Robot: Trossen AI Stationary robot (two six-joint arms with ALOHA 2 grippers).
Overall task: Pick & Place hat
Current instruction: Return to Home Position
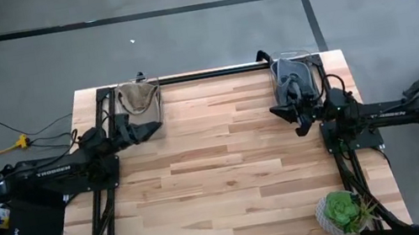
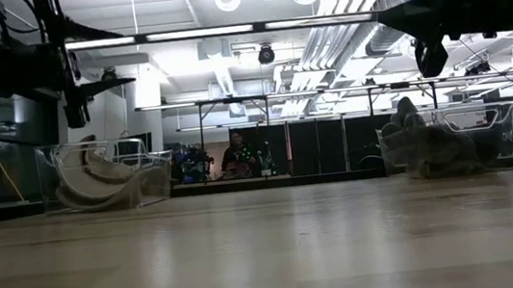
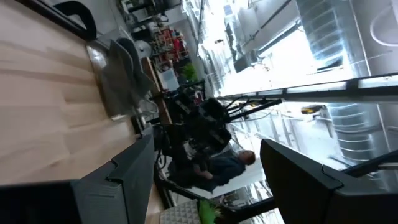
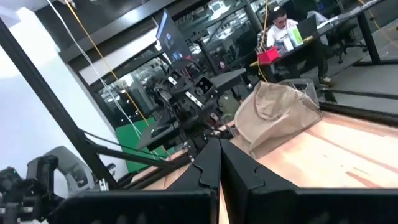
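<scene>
A beige hat [image 1: 136, 98] lies in a clear bin [image 1: 157, 100] at the table's far left; the low view shows the same hat [image 2: 106, 185], and so does the right wrist view [image 4: 278, 112]. A grey hat [image 1: 292, 78] fills a second clear bin [image 2: 487, 127] at the far right, which also shows in the left wrist view [image 3: 118, 68]. My left gripper [image 1: 144, 131] hovers open just on the near side of the beige hat's bin, with partly spread fingers [image 3: 124, 174]. My right gripper [image 1: 299, 118] hangs shut [image 4: 217, 149] near the grey hat's bin, above the table.
A potted green plant [image 1: 343, 213] stands at the table's near right corner. A black rail [image 1: 211, 73] runs along the far edge between the bins. Bare wood [image 1: 226, 166] stretches across the middle. People sit at desks in the room behind [image 2: 237, 156] [image 4: 283, 28].
</scene>
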